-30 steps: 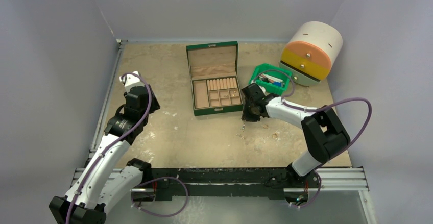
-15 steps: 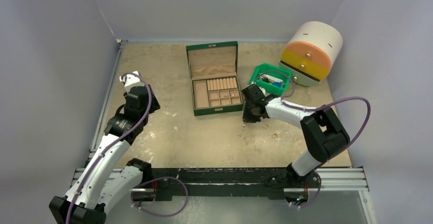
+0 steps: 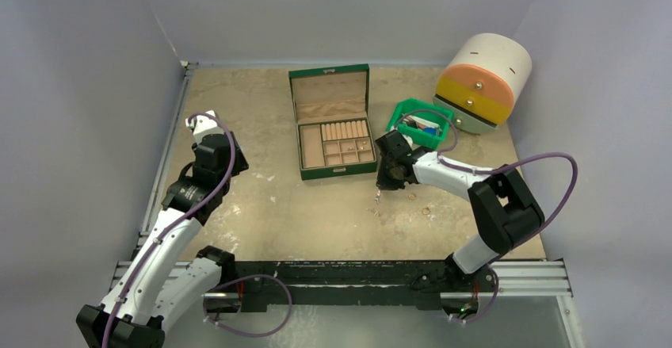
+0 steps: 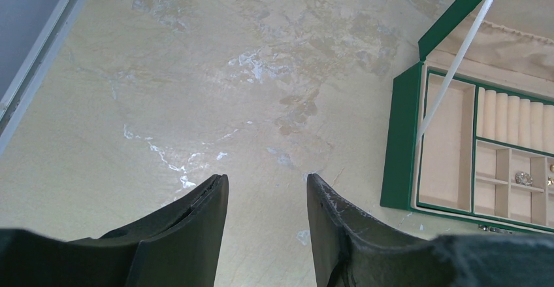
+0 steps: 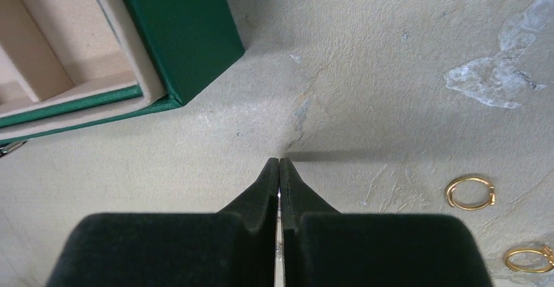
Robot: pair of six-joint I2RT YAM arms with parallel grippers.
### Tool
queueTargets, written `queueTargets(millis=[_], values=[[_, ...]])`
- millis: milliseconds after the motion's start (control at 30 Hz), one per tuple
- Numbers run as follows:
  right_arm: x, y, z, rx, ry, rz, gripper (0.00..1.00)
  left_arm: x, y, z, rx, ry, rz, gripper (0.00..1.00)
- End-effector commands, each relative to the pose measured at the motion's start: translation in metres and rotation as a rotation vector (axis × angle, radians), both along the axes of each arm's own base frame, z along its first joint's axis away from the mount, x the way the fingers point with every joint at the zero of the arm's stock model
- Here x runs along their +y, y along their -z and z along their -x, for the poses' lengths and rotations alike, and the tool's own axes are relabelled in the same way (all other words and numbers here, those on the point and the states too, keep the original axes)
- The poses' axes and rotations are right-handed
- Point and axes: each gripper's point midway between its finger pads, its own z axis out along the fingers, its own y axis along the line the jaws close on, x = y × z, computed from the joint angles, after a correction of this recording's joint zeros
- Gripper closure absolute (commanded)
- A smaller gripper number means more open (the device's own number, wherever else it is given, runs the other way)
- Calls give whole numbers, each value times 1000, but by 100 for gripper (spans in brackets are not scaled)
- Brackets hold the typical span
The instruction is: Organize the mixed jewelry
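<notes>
**Top external and wrist views: counts, edges, room**

Counted from above:
- One green box (image 3: 333, 122), lid up.
- One green bin (image 3: 400, 112), just right of the box.
- One round drum (image 3: 483, 63), on its side in the far right corner.
- Two arms.

Jewelry:
- Two gold rings (image 5: 470, 192) loose on the table (image 3: 253, 205), right of the right gripper (image 5: 279, 163). Second ring partly cut by the wrist view's lower right edge.
- One silvery trinket (image 4: 522, 178) lying in a small cell of the box.
- A few tiny specks on the table near the right gripper in the top view, too small to count.

Right gripper:
- Fingers pressed together, tips low over the table.
- Thin pale sliver in the seam; pinched piece or not, cannot tell.
- Just beside the box's near right corner, not touching it.

Left gripper (image 4: 266, 179):
- Fingers partly open, nothing between them.
- Above bare table left of the box, well apart from it.

Edges and room:
- Walls on the left, far and right sides.
- Rail (image 3: 357, 273) along the near edge.
- Widest open stretch left of the box.
- Tightest spot among the box, the bin and the right gripper.
</notes>
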Motion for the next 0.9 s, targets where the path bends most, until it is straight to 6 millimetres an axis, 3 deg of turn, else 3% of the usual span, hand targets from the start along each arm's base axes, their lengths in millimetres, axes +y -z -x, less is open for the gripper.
queueTargets(millis=[0, 333, 867], values=[[0, -24, -7, -63, 6, -7, 100, -1, -20, -6, -67, 1, 7, 53], [12, -63, -19, -126, -33, -58, 100, -1, -21, -6, -71, 2, 10, 53], [38, -150, -55, -280, -96, -141, 100, -1, -20, -6, -70, 2, 12, 53]])
